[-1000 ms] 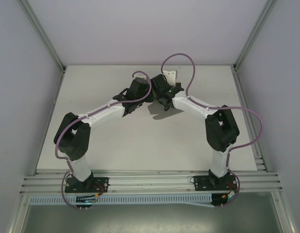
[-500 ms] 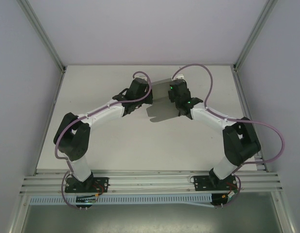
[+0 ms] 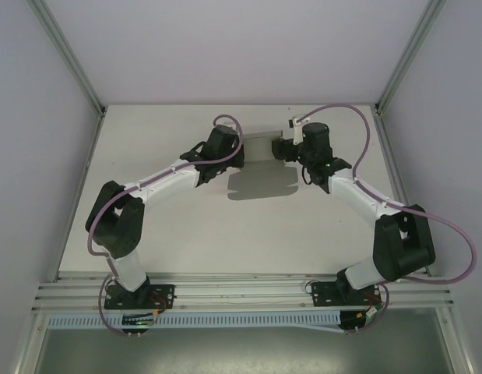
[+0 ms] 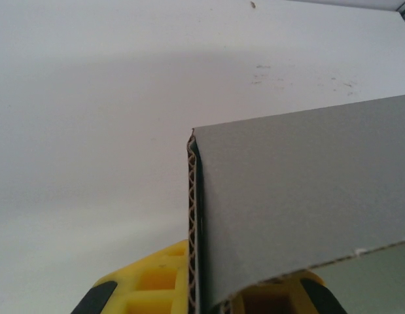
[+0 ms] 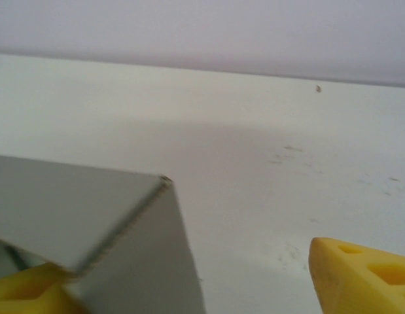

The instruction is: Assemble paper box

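**Position.** The paper box [image 3: 262,142] hangs clear of the counter [image 3: 186,234], spanning the gap between the left tool [image 3: 241,149] and the right tool [image 3: 286,148]. Its lid panel sticks out on the near side of both tools.

**Left tool.** In the left wrist view, the yellow fingers [image 4: 146,291] sit to either side of a doubled grey panel whose corrugated edge stands just ahead of them. The tool is judged to be clamped on the board. Since the box rests on nothing else, this grip appears to carry it.

**Right tool.** The jaws stand wide. One finger [image 5: 22,294] lies against the underside of a creased corner of the board. The other finger [image 5: 362,275] is well apart from the board, with bare counter between.

**Progress.**
- Done: at least one panel is folded back on itself, and one corner crease stands at an angle, so the sheet is no longer flat.
- Not shown: any closed rectangular body or any tucked tab. The state of the end flaps cannot be told.
- Judged stage: roughly midway through forming.
- Remaining: square up the walls, fold and lock the flaps, and set the finished box down.
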{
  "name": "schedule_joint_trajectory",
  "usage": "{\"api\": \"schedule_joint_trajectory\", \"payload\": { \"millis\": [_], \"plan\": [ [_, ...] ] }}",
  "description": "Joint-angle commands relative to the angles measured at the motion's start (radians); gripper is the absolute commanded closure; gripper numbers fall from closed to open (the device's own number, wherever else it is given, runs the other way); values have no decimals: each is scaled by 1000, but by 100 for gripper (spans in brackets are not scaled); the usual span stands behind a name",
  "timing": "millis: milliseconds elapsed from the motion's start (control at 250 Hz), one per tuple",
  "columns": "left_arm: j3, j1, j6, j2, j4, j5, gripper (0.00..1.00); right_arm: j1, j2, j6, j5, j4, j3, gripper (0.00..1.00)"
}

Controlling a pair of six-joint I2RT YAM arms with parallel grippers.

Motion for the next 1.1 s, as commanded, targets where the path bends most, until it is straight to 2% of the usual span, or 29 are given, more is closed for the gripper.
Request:
{"api": "schedule_joint_trajectory", "payload": {
  "millis": [0,84,260,340,436,584,648,747,899,1095],
  "plan": [
    [28,10,14,-21,-21,-10,100,-4,-60,13,-94,48,-20,15],
    [36,8,20,-17,-33,-21,100,-6,-82,42,-57,30,-22,1],
    [49,9,38,-7,-36,-27,100,-2,-122,115,22,-86,-5,1],
    [60,9,97,2,-34,-15,100,-2,-145,126,55,-125,-14,1],
    [80,9,284,28,-48,-12,100,-4,-188,130,109,-179,-30,1],
    [132,11,655,76,-179,-24,100,-25,-287,155,189,-279,-58,1],
    [121,11,811,67,-213,13,100,-37,-328,159,209,-326,-69,1],
    [106,10,1039,47,-320,183,100,-53,-392,159,218,-364,-102,1],
    [220,11,1179,130,-550,281,100,-88,-461,167,222,-401,-139,1],
    [456,7,1202,342,-791,204,100,-118,-477,154,199,-433,-146,1]
  ]
}}
